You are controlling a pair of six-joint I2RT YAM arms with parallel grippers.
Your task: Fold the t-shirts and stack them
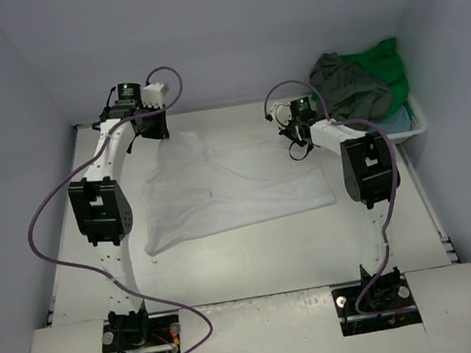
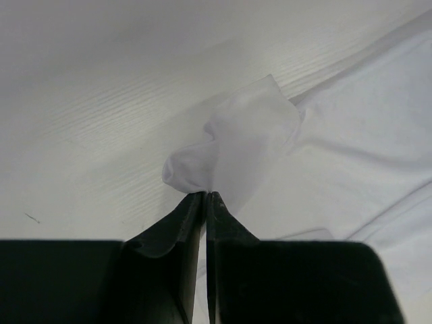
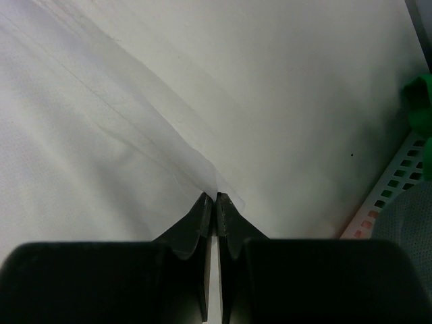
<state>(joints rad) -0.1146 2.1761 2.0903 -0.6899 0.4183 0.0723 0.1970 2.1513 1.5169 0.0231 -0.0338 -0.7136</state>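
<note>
Lying spread over the middle of the table (image 1: 256, 261), the white t-shirt (image 1: 237, 185) is a little wrinkled and reaches from the left side toward the right side. At its far left corner the jaws of the left arm (image 1: 99, 174) are pressed together on a small bunched piece of the white cloth. At its far right corner the jaws of the right arm (image 1: 366, 167) are also closed, pinching the thin edge of the same shirt. In the far right corner of the table stands a white basket (image 1: 417, 123), holding the dark grey-olive t-shirt (image 1: 347, 86), the bright green t-shirt (image 1: 388, 63) and the light blue t-shirt (image 1: 396, 121).
</note>
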